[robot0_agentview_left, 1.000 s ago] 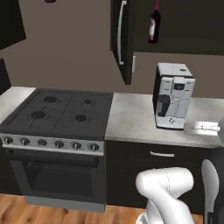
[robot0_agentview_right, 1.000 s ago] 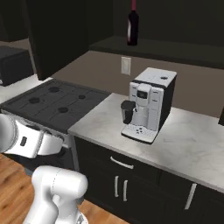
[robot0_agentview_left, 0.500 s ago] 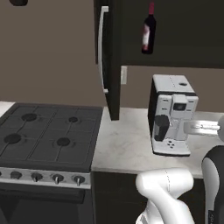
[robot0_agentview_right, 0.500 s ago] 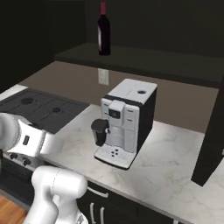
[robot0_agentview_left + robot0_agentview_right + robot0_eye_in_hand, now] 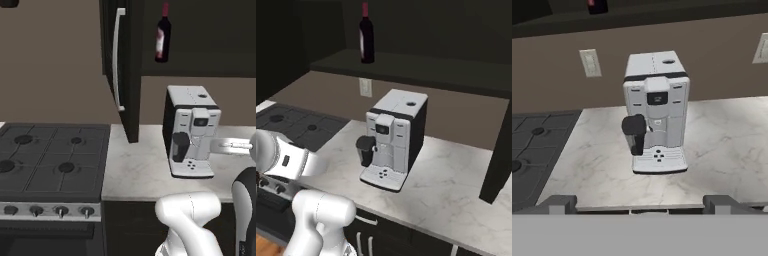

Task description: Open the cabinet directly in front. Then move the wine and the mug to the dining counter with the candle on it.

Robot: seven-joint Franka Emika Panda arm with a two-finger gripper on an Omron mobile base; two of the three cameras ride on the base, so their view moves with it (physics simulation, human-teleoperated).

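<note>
Now, fingers: gripper [image 5: 640,202] spread wide, holding nothing; low over the marble counter [image 5: 722,145] edge
straight ahead: white coffee machine [image 5: 656,110], not wanted
wine [image 5: 366,34]: upright on the open cabinet [image 5: 127,70] shelf; above and beyond the fingers, slightly left
axis: vertical; reach must climb

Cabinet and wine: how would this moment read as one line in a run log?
cabinet: door open | wine: upright on shelf, untouched | coffee machine: on counter below | fingers: open, empty
</note>
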